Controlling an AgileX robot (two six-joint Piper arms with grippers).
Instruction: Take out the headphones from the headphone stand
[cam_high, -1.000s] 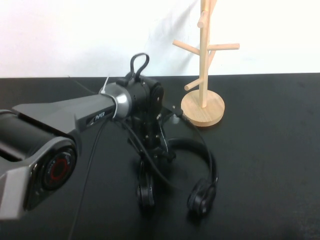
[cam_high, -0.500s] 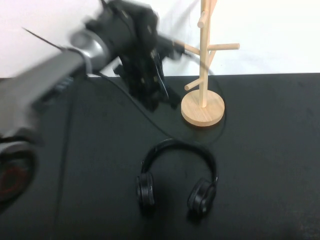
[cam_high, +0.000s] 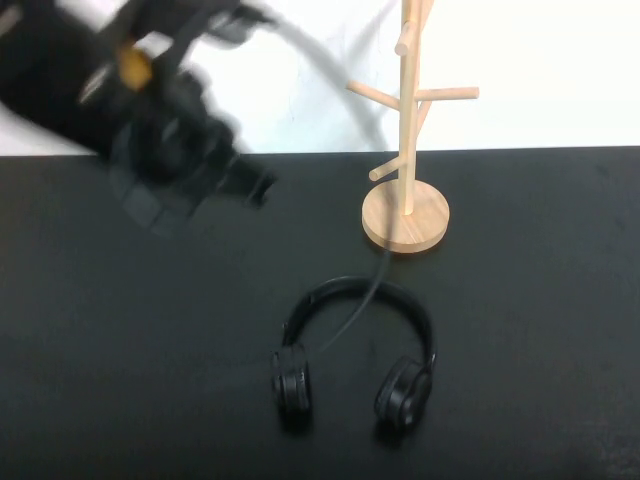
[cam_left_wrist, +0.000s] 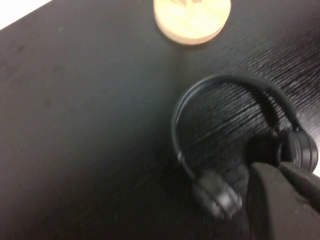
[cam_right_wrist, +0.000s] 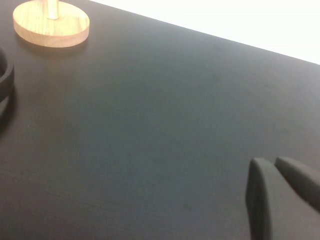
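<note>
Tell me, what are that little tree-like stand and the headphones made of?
The headphone stand looks like pale unpainted wood, matte. The headphones, flat on the black table, seem matte black plastic with padded cups. The left gripper is raised; the right gripper hovers apart.

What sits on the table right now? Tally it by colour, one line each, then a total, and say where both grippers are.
Black: 1, the headphones, lying flat.
Light wood: 1, the stand, upright behind them.
Total: 2.
Left gripper: raised off to the left, holding nothing.
Right gripper: low over bare table, away from both things.
</note>
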